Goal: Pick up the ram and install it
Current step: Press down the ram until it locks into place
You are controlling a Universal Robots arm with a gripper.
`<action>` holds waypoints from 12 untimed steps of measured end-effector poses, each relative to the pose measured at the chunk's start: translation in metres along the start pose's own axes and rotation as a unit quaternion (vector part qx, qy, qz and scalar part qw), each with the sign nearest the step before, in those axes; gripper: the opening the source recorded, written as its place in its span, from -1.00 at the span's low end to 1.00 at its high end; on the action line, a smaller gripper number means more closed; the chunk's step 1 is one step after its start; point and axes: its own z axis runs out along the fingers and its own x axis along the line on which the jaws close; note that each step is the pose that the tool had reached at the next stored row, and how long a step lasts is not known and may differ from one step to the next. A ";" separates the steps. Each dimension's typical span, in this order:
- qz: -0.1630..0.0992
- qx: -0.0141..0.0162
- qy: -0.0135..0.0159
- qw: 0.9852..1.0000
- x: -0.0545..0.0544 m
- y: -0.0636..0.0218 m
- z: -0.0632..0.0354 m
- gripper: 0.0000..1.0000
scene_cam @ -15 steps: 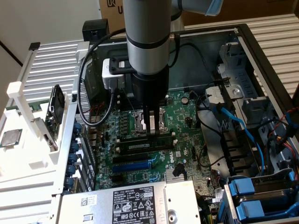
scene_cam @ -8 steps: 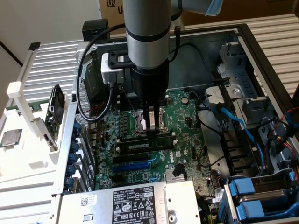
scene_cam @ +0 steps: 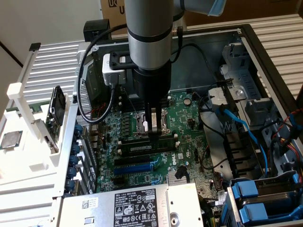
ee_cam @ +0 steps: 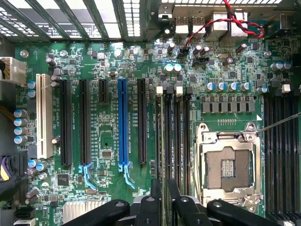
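Gripper (scene_cam: 151, 128) (ee_cam: 165, 207) down low over the motherboard (scene_cam: 189, 142), on the near side of the open processor socket (ee_cam: 228, 162) and directly above the bank of black memory slots (ee_cam: 178, 141). Cannot tell whether clamped or standing free; contact region too dark and too tightly framed to judge.

Ram (scene_cam: 137, 148) lying lengthwise along one of those slots, white label strip facing the camera, its middle right beneath the gripper.

Judged status: pick-up done, ram brought to its slot. Seating not confirmed. Impossible to make out whether pressed fully home or merely resting in the slot mouth, or whether the white end clips are latched.

Arm body blocking the far part of the socket in the exterior view.
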 end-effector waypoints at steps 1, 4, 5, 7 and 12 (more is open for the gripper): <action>0.000 0.000 0.000 1.000 0.000 0.0000 0.0000 -0.60; 0.000 0.000 0.000 1.000 0.000 0.0000 0.0000 -0.60; 0.000 0.000 0.000 1.000 0.000 0.0000 0.0000 -0.60; 0.000 0.000 0.000 1.000 0.000 0.0000 0.0000 -0.60; 0.000 0.000 0.000 1.000 0.000 0.0000 0.0000 -0.79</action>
